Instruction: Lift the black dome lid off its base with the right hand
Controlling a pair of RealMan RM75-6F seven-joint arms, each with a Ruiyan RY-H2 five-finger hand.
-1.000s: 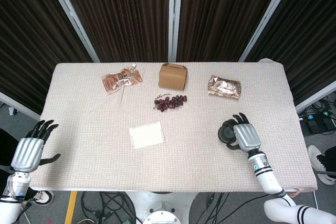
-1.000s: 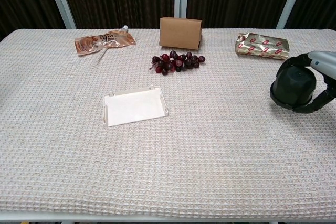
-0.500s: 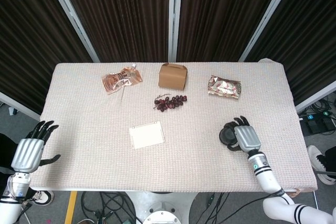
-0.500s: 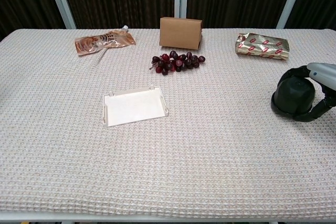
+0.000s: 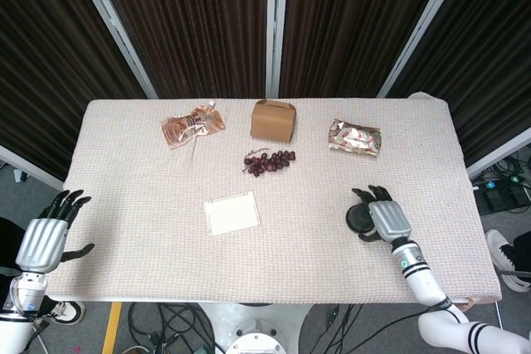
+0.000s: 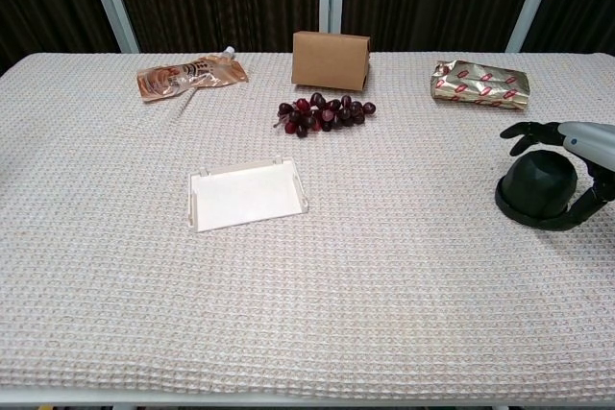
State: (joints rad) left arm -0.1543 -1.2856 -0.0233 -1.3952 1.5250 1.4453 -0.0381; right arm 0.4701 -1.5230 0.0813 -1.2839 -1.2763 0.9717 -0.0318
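Matte black dome lid (image 6: 539, 187) sits on the woven cloth table (image 5: 315, 230). Right hand (image 5: 387, 218) at its 3 o'clock, fingers spread, gripping nothing. Left hand (image 5: 46, 240) open off-table, empty.

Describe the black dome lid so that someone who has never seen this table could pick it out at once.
Start from the cloth-covered table and go to its right side, towards the near edge, where the right hand sits. The black dome lid stands right beside that hand, in front of the gold foil packet. It is the only black, rounded thing on the table; the rest are packets, a brown box, grapes and a white tray.
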